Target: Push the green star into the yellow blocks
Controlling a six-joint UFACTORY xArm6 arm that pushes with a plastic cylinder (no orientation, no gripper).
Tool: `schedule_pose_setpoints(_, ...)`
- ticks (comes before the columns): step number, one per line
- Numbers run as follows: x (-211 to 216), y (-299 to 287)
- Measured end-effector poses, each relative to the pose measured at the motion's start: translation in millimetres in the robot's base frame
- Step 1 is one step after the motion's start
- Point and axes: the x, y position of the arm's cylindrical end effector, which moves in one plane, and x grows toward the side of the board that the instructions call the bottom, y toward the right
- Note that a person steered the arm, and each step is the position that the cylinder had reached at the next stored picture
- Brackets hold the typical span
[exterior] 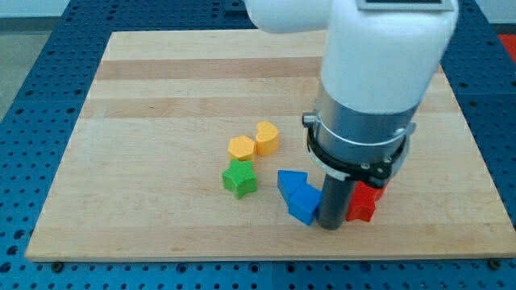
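Currently my tip [329,226], no fingers fitted, sits right of the green star [240,179]; blue blocks [297,196] between could be dragged along.

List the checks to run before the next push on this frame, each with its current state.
1. Green star in clear view: ok.
2. Star already touching the yellow hexagon block: cannot tell; it sits just below it, nearly in contact.
3. Yellow heart block beside the hexagon: ok.
4. My tip placed at the star: not ok; it is off to the view's right, between the blue blocks and the red blocks.
5. Route from tip to star unobstructed: not ok; the blue blocks lie between.
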Motion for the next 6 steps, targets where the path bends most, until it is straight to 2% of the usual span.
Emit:
schedule_pose_setpoints(1,2.0,-6.7)
schedule_pose_setpoints(2,34.7,-9.7)
schedule_pose_setpoints(3,36.9,-18.8)
schedule_pose_setpoints(6,-39.9,-143.6)
